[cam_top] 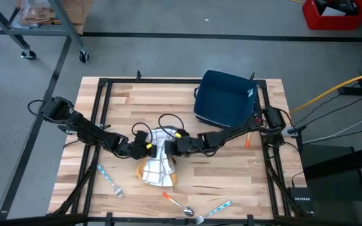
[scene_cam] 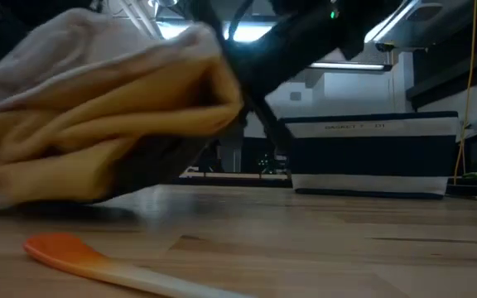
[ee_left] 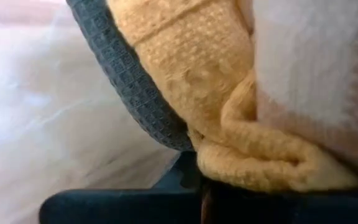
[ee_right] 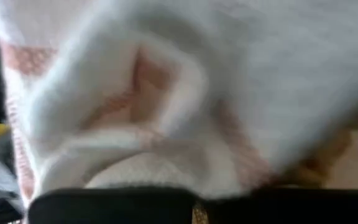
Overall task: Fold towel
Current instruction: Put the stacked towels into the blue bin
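The towel (cam_top: 158, 162) is yellow and white with a grey stripe. It hangs bunched over the middle of the table, its near part clear of the wood. My left gripper (cam_top: 146, 149) is shut on the towel's left side near its far end. My right gripper (cam_top: 169, 148) is shut on its right side, opposite. In the low view the towel (scene_cam: 98, 108) bulges up, with its lower folds just above the table. Cloth fills both wrist views. My left gripper has a rolled yellow fold (ee_left: 253, 168) of the towel between its fingers, coming from the table's left and slanting down. Several layers bunch there, and the grey stripe (ee_left: 135, 93) curves away beside them. My right gripper holds a bunched white fold with pale orange stripes (ee_right: 142, 174), coming from the table's right and slanting down. Several layers crowd at the fingers, which the cloth mostly hides. The towel's near part hangs above the table.
A dark blue bin (cam_top: 226, 97) stands at the far right, behind the right arm. A blue-handled fork (cam_top: 109, 179) lies at the near left. An orange-handled spoon (cam_top: 178, 202) and another fork (cam_top: 215, 210) lie along the near edge. A small orange item (cam_top: 247, 139) lies at the right.
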